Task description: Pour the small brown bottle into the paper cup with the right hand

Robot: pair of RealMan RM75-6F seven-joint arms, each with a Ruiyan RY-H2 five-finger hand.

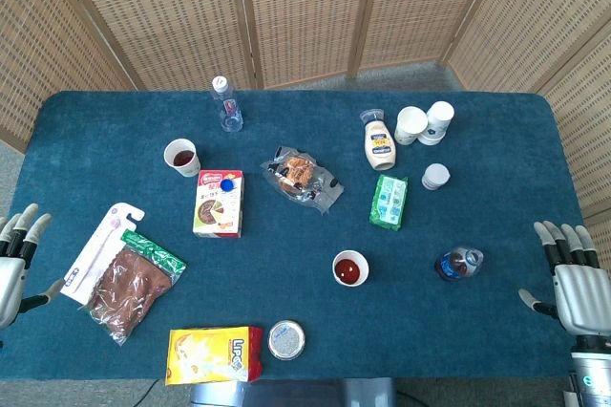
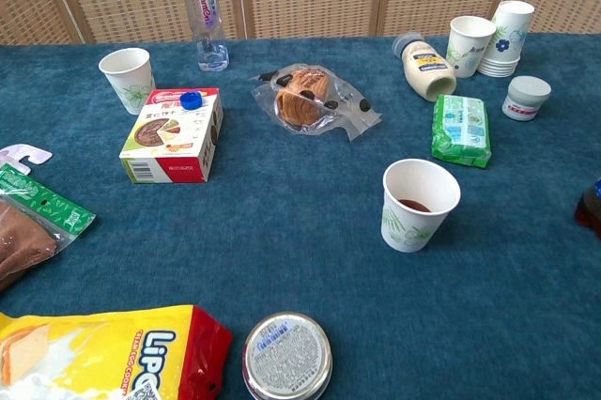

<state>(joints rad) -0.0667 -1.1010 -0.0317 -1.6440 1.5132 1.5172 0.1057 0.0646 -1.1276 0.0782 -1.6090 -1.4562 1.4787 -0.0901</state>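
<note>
The small brown bottle [image 1: 458, 263] lies on its side on the blue table, right of centre; the chest view catches only its edge [image 2: 591, 207] at the right border. A paper cup [image 1: 350, 268] [image 2: 419, 203] with dark liquid in it stands to the bottle's left. My right hand [image 1: 575, 283] hovers open at the table's right edge, fingers apart, a short way right of the bottle and holding nothing. My left hand [image 1: 17, 252] is open at the far left edge, also with nothing in it. Neither hand shows in the chest view.
A second filled cup [image 1: 181, 157], a clear water bottle [image 1: 227, 103], a snack box [image 1: 219, 203], a wrapped pastry [image 1: 304, 178], a green packet [image 1: 389, 202], a sauce bottle [image 1: 379, 143], stacked cups [image 1: 425, 123], a round tin [image 1: 286, 339] and snack bags [image 1: 214, 354] lie around.
</note>
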